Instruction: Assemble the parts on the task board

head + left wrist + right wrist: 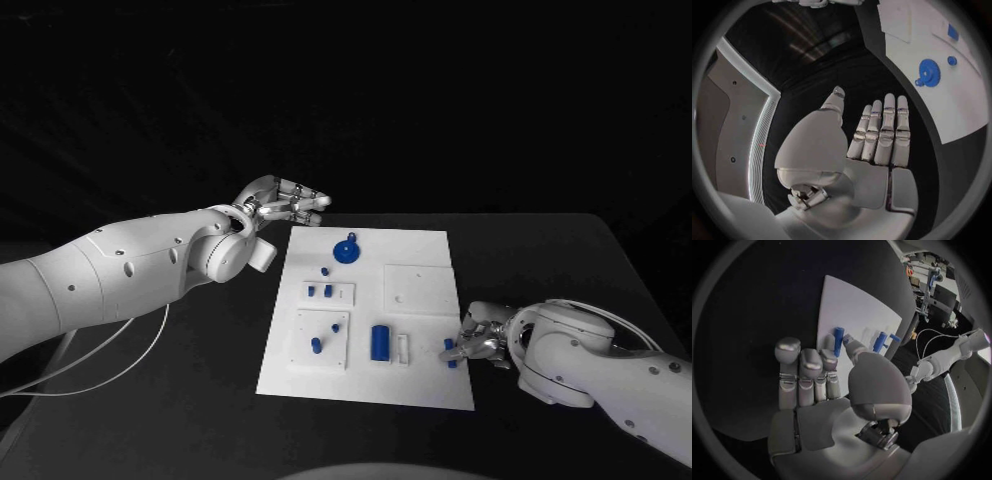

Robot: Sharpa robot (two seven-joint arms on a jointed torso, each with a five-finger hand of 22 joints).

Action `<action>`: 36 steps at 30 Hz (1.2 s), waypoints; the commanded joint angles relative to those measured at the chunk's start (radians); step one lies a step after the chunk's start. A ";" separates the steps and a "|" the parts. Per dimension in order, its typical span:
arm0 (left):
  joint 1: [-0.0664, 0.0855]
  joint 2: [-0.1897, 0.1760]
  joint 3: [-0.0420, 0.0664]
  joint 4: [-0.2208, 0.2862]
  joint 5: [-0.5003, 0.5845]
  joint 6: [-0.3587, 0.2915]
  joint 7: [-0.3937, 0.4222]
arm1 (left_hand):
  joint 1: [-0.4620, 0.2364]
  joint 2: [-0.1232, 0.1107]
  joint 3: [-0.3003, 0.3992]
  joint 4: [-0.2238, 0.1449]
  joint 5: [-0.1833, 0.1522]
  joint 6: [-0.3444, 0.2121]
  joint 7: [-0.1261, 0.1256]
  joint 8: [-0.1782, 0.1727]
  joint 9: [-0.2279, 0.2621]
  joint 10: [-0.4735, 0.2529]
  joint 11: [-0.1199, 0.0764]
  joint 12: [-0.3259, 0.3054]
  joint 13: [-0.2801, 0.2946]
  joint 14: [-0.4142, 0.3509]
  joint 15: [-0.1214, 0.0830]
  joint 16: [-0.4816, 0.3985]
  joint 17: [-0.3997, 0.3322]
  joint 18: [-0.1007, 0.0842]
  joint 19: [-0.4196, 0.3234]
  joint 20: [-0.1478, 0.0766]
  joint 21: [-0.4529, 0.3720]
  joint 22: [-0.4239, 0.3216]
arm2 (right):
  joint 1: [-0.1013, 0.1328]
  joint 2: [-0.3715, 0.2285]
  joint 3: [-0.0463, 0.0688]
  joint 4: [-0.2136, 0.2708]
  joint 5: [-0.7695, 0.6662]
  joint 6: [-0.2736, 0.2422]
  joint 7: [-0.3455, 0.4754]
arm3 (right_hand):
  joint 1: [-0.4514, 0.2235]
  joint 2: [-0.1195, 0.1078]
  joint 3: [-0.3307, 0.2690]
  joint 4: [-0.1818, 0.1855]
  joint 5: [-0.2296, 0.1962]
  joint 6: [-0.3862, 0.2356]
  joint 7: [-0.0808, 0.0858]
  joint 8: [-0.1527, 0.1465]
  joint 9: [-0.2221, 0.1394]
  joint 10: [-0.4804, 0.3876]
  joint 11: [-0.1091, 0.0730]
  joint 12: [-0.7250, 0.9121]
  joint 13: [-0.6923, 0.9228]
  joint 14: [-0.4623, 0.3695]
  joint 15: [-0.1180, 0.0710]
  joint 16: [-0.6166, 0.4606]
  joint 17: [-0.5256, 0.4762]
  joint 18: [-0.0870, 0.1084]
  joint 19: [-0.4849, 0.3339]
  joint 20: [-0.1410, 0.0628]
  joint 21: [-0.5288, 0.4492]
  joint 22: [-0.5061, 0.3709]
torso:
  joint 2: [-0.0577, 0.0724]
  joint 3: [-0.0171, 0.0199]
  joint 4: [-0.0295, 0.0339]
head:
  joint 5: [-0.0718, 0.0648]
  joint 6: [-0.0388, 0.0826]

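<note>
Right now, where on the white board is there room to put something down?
The board is bare along its near edge and at its far right corner, beyond the raised square. It is crowded on the left around the gear, pegs and cylinder.

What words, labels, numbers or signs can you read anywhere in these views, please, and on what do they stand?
None can be read.
task board: plain white, no print visible.
blue parts, such as the gear: no marks visible.
left hand and right hand: no lettering visible.
</note>
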 commanded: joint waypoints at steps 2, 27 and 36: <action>0.000 0.000 0.000 0.001 0.006 0.007 0.004 | -0.005 0.001 0.000 0.002 0.000 0.003 0.001 -0.002 0.000 0.001 0.004 -0.003 0.001 0.003 -0.001 -0.002 0.001 0.003 0.000 0.001 0.005 0.001 | -0.009 0.009 -0.016 -0.019 -0.130 -0.005 -0.040 | 0.003 -0.011 0.025 -0.012 -0.002 -0.010 0.005 -0.008 -0.273 -0.005 -0.001 0.002 0.002 0.001 -0.003 0.000 -0.001 -0.010 0.053 -0.001 0.005 0.082 | 0.000 -0.0002 -0.0004 | 0.003 -0.002; 0.000 -0.005 -0.001 -0.003 0.006 0.022 -0.016 | 0.002 -0.004 0.002 0.008 -0.004 0.000 0.002 -0.002 0.000 -0.002 0.005 -0.003 0.001 -0.001 0.001 -0.002 0.001 0.004 -0.002 0.002 0.004 0.000 | -0.008 0.007 -0.039 0.015 0.127 -0.184 -0.007 | -0.032 0.035 0.396 -0.341 0.529 -0.067 0.067 -0.008 -0.673 -0.023 0.022 -0.014 -0.014 -0.006 0.010 -0.008 -0.003 0.018 0.027 0.013 0.066 0.086 | 0.000 -0.0001 -0.0009 | 0.010 -0.008; 0.000 -0.004 -0.001 -0.003 0.002 0.027 -0.023 | 0.003 -0.004 0.002 0.008 -0.004 0.000 0.002 -0.002 0.000 -0.002 0.005 -0.003 0.001 -0.001 0.001 -0.002 0.001 0.004 -0.002 0.002 0.004 0.000 | -0.001 0.009 -0.037 0.040 0.252 -0.245 0.042 | -0.032 0.038 0.384 -0.341 0.531 -0.052 0.064 -0.008 -0.682 -0.023 0.021 -0.016 -0.017 -0.006 0.009 -0.009 -0.005 0.019 0.025 0.012 0.068 0.085 | 0.000 -0.0003 -0.0003 | 0.012 -0.011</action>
